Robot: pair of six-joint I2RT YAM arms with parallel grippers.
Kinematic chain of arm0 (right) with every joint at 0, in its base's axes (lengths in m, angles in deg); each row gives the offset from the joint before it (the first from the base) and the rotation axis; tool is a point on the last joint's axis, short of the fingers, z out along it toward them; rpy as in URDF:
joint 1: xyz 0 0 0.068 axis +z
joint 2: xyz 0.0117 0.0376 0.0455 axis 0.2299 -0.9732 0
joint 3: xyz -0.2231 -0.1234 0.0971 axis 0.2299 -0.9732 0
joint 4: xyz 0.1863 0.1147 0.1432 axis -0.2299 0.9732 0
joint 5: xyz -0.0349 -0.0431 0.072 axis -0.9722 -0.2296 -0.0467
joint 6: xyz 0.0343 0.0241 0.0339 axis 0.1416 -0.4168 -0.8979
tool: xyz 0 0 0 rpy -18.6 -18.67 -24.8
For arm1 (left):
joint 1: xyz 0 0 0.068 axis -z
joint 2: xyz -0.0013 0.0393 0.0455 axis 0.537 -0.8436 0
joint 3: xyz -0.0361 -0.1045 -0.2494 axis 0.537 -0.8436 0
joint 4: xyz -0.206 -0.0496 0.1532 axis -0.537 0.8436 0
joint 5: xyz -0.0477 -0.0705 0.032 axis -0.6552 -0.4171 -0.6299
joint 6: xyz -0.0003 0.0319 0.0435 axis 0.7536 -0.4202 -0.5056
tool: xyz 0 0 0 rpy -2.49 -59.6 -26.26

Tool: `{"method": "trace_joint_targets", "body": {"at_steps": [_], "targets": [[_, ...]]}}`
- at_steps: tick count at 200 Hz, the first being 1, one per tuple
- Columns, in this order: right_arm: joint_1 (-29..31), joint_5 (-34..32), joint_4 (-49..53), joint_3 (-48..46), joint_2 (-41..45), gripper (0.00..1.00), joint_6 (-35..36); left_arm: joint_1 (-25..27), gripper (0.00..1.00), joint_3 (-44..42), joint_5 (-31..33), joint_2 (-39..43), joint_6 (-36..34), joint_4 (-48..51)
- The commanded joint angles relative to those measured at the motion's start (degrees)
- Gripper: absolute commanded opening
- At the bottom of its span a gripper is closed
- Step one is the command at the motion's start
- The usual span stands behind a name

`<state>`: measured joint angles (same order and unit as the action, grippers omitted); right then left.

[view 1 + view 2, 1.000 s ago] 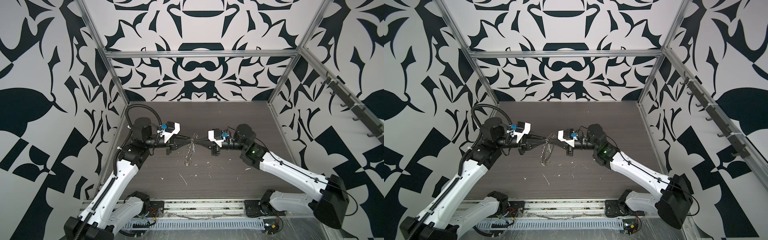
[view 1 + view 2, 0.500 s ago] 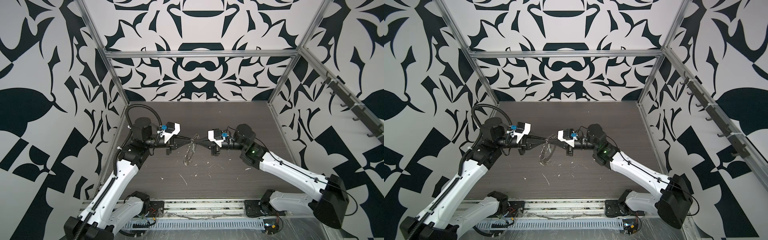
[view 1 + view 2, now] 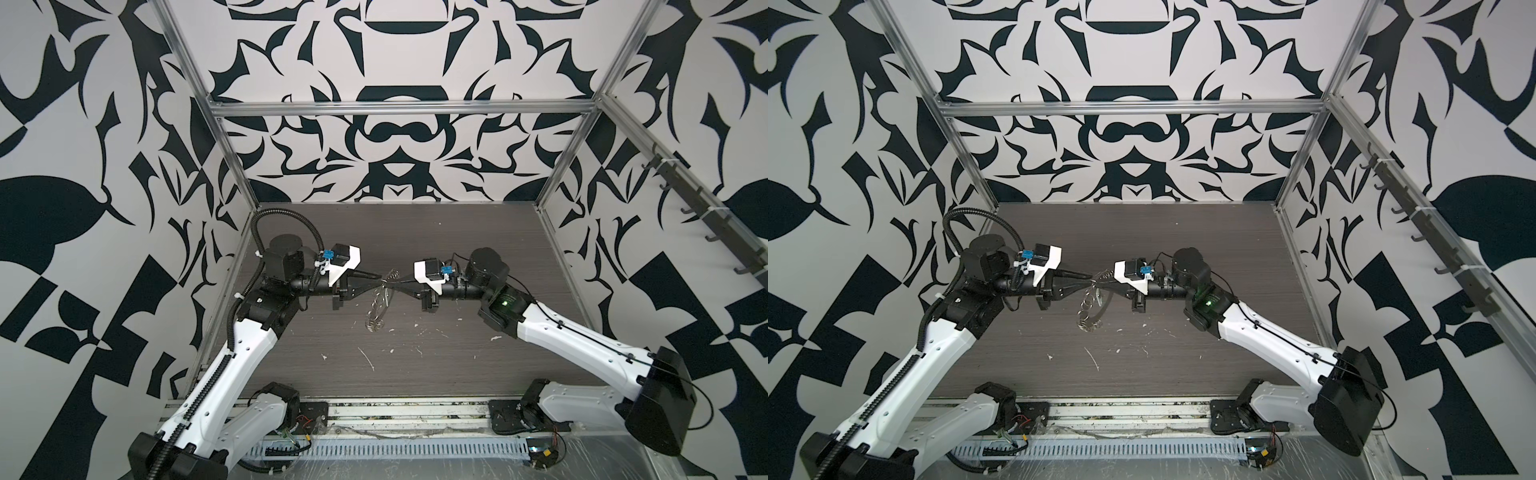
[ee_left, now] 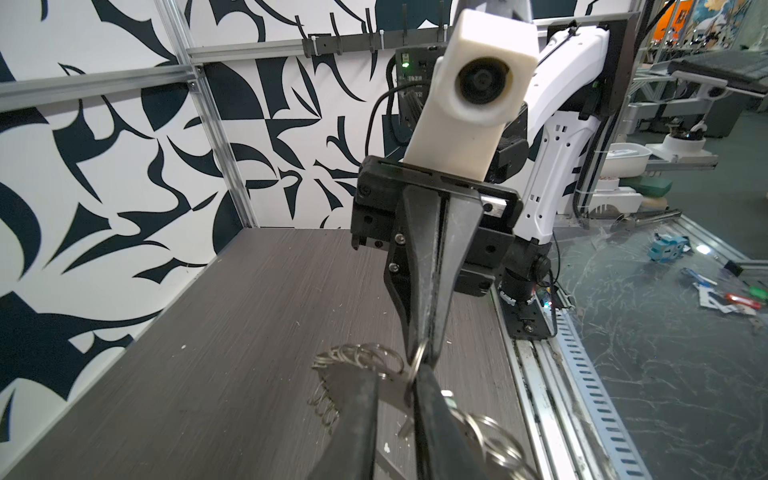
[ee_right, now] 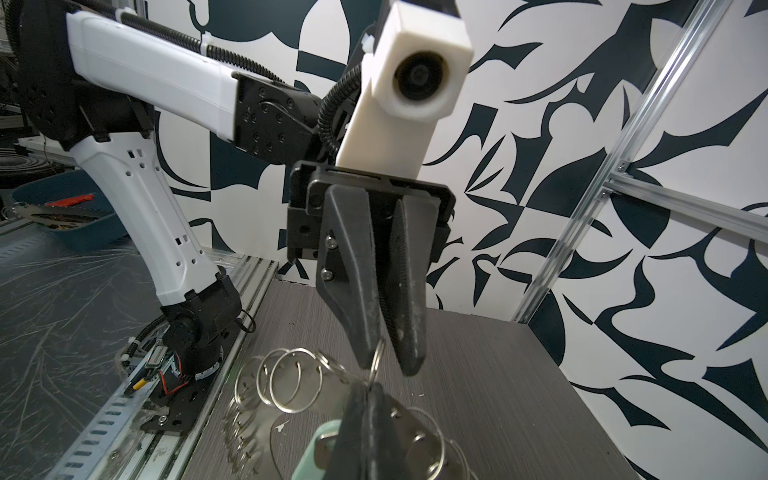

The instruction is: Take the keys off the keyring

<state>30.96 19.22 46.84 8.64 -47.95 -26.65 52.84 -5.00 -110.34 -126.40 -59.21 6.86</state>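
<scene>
Metal keyring (image 3: 376,305) aloft, key hidden by pincers

Overhead stereo pair; facing wrist close-ups

Both top views: left hand (image 3: 380,283) and right hand (image 3: 395,286) meet tip to tip mid-worktop (image 3: 415,241), left arm coming from 8 o'clock, right arm from 4 o'clock. Keyring (image 3: 376,307) hangs between the tips, tilted, low edge toward 6 o'clock clear of the worktop. Split rings (image 5: 286,382) fringe its rim. Right wrist view: right hand closed, key tag (image 5: 318,451) just beside its fingers, key hidden. Left hand tips, parted, sit by one split ring at 12 o'clock of the keyring. Debris flecks (image 3: 368,359) at 6 o'clock of the keyring, apart.
</scene>
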Motion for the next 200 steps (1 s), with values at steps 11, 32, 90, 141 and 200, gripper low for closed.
{"method": "trace_joint_targets", "body": {"at_steps": [11,32,90,141,200], "targets": [[0.1,1.0,-3.01,3.05,0.39,0.0,0.17,-0.04,0.19,0.03,-1.28,0.34,-0.02,0.1],[0.14,1.19,-3.02,3.27,0.37,0.0,0.09,0.0,0.17,-0.19,-1.28,0.35,-0.1,0.48],[0.13,1.47,-2.83,3.8,0.29,0.0,-0.17,0.02,0.21,-0.08,-1.36,0.36,-0.98,1.41],[0.14,1.82,-1.69,4.42,0.02,0.0,0.4,0.06,0.08,0.27,-1.21,0.4,-2.1,2.48],[0.14,-0.59,1.22,4.21,1.25,0.07,2.12,0.05,0.0,-1.75,1.1,2.91,-13.66,2.32]]}}
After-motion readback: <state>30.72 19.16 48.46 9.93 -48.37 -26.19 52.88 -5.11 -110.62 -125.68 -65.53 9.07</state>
